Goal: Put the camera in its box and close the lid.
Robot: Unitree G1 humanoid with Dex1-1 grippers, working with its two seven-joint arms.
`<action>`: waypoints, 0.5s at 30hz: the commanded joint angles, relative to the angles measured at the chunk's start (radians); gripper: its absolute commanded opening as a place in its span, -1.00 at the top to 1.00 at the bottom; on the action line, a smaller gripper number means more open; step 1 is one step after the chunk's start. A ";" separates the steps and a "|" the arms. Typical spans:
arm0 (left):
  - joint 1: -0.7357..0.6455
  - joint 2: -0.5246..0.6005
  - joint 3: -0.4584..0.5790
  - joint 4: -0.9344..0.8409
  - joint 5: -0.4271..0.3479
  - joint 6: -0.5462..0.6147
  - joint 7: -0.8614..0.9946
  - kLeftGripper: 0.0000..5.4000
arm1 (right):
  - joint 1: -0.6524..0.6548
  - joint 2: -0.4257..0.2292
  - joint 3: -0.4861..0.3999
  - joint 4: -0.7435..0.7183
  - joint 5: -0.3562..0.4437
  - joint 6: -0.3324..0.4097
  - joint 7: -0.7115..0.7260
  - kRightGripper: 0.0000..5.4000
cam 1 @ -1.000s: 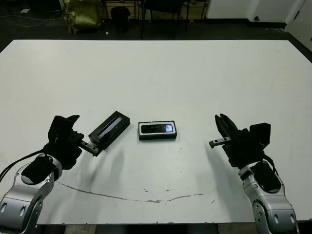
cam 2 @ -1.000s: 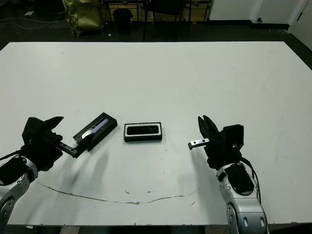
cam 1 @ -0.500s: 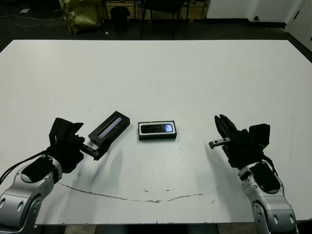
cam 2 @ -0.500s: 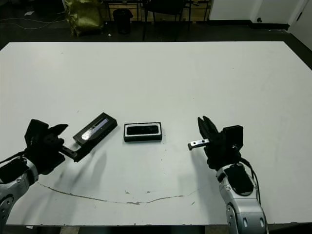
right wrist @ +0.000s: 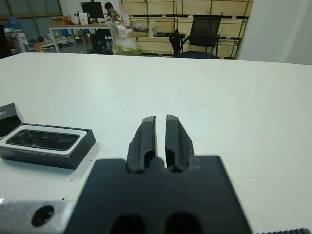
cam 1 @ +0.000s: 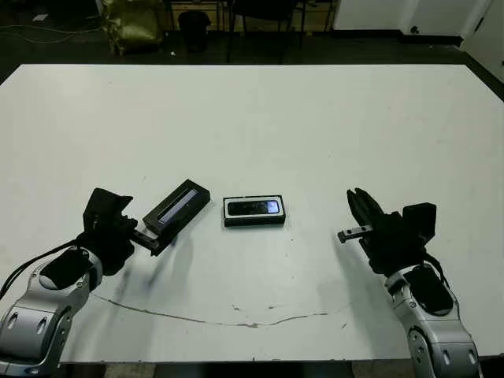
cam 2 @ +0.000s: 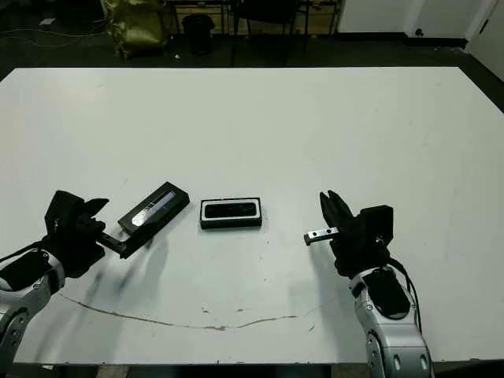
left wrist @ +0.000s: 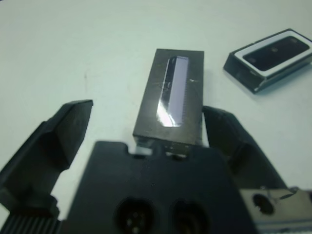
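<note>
Camera [cam 1: 253, 208] already sits in box [cam 1: 228, 220]. Left gripper [left wrist: 146, 126] jaws spread around lid [left wrist: 171, 97] end, set to grab. Right gripper [right wrist: 160, 137] jaws pressed together, idle.

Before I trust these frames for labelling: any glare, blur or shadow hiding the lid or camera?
Left wrist view: a bright glare streak on the lid, the near gripper body soft. Left eye view: the camera shows a bluish sheen, and soft shadows fall beside both grippers. Nothing is hidden.
</note>
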 commanded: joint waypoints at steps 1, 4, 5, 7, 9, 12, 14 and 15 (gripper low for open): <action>-0.002 0.008 -0.002 0.028 -0.009 0.018 -0.024 -1.00 | 0.008 -0.008 0.000 0.012 0.003 0.006 0.002 1.00; -0.007 0.016 -0.002 0.032 -0.024 0.031 -0.048 -1.00 | 0.010 -0.008 0.002 0.009 0.002 0.009 0.001 1.00; -0.010 0.015 0.002 0.029 -0.035 0.050 -0.052 -1.00 | 0.010 -0.009 0.002 0.013 0.004 0.002 0.004 1.00; -0.014 0.023 -0.003 0.025 -0.035 0.068 -0.057 -1.00 | 0.010 -0.010 0.001 0.014 0.004 0.001 0.005 1.00; -0.019 0.028 -0.008 0.027 -0.034 0.071 -0.063 -1.00 | 0.011 -0.008 0.000 0.012 0.004 0.007 0.002 1.00; -0.020 0.018 0.003 0.023 -0.050 0.096 -0.057 -1.00 | 0.011 -0.008 0.000 0.009 0.002 0.016 -0.002 1.00; -0.021 0.021 -0.001 0.025 -0.045 0.092 -0.060 -1.00 | 0.012 -0.011 0.001 0.009 0.001 0.015 0.001 1.00; -0.019 0.025 -0.004 0.027 -0.040 0.081 -0.064 -1.00 | 0.012 -0.012 0.001 0.011 0.002 0.010 0.004 1.00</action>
